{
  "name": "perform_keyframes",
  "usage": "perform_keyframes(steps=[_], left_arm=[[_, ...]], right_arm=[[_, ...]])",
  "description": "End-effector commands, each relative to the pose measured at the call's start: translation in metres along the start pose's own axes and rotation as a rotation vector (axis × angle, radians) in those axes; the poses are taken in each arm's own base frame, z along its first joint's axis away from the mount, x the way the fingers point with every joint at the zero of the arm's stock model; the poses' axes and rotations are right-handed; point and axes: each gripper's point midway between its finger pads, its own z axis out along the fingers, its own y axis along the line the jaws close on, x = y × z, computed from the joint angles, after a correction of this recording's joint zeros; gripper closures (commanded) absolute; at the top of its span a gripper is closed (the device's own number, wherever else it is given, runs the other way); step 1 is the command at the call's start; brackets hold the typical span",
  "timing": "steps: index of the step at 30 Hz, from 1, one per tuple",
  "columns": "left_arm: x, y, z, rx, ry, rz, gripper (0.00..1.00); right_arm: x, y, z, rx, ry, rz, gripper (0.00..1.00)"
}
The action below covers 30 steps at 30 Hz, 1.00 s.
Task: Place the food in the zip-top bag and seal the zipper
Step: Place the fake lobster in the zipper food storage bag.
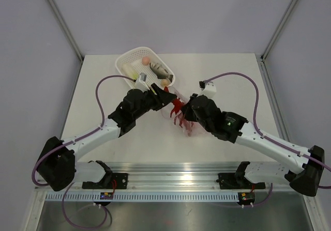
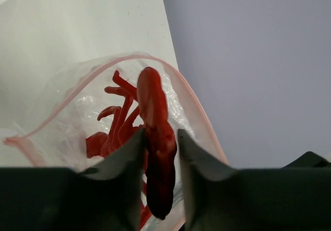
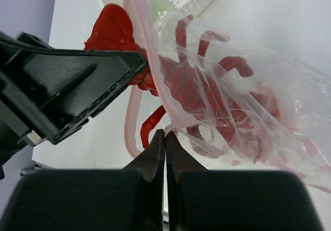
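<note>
Red lobster (image 2: 152,101) is head-first in the zip-top bag (image 2: 72,106) mouth, tail sticking out. Left gripper (image 2: 160,138) is opening around that tail. Right gripper (image 3: 164,138) is pinched fully closed on the bag lip. Grey fish (image 1: 158,68) lies in white basket (image 1: 130,59) just behind.

Lobster (image 1: 178,108) lodged partway in the zip-top bag (image 1: 194,130), bag placed mid table (image 1: 227,70), basket (image 1: 124,60) set behind-left, fish (image 1: 158,68) kept inside it
</note>
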Motion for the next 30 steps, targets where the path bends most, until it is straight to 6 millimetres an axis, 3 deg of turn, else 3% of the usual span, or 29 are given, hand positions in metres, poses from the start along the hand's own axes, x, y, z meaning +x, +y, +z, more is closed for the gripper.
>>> perform_keyframes(steps=[1, 3, 7, 9, 12, 15, 18, 20, 22, 24, 27, 30], left_arm=[[-0.001, -0.014, -0.014, 0.058, -0.003, 0.077, 0.44], [-0.006, -0.021, -0.019, 0.071, -0.015, 0.126, 0.30], [-0.014, -0.035, -0.034, 0.093, -0.019, 0.211, 0.28], [-0.022, -0.050, -0.045, 0.129, -0.043, 0.253, 0.40], [-0.035, -0.056, -0.058, 0.115, -0.086, 0.320, 0.64], [-0.039, -0.045, -0.065, 0.050, -0.093, 0.379, 0.79], [-0.034, -0.025, -0.066, -0.012, -0.074, 0.398, 0.81], [-0.031, -0.010, -0.064, -0.045, -0.061, 0.394, 0.77], [-0.026, 0.000, -0.061, -0.065, -0.043, 0.395, 0.57], [-0.020, 0.014, -0.059, -0.091, -0.026, 0.402, 0.52], [-0.016, 0.029, -0.060, -0.122, -0.012, 0.395, 0.52], [-0.014, 0.035, -0.065, -0.122, -0.018, 0.400, 0.60]], right_arm=[[-0.027, 0.000, -0.011, 0.000, -0.126, 0.106, 1.00], [-0.027, -0.003, -0.014, 0.000, -0.131, 0.122, 1.00], [-0.023, -0.010, -0.016, 0.010, -0.133, 0.139, 1.00], [-0.024, -0.011, -0.017, 0.009, -0.138, 0.155, 1.00], [-0.024, -0.011, -0.020, 0.002, -0.138, 0.165, 1.00], [-0.028, -0.012, -0.025, -0.002, -0.148, 0.173, 1.00], [-0.030, -0.013, -0.028, -0.005, -0.154, 0.178, 1.00], [-0.030, -0.014, -0.030, -0.004, -0.156, 0.178, 1.00], [-0.032, -0.016, -0.032, -0.002, -0.160, 0.184, 1.00], [-0.033, -0.016, -0.034, -0.006, -0.161, 0.184, 1.00], [-0.033, -0.017, -0.036, -0.006, -0.161, 0.186, 1.00], [-0.033, -0.017, -0.037, -0.007, -0.159, 0.191, 1.00]])
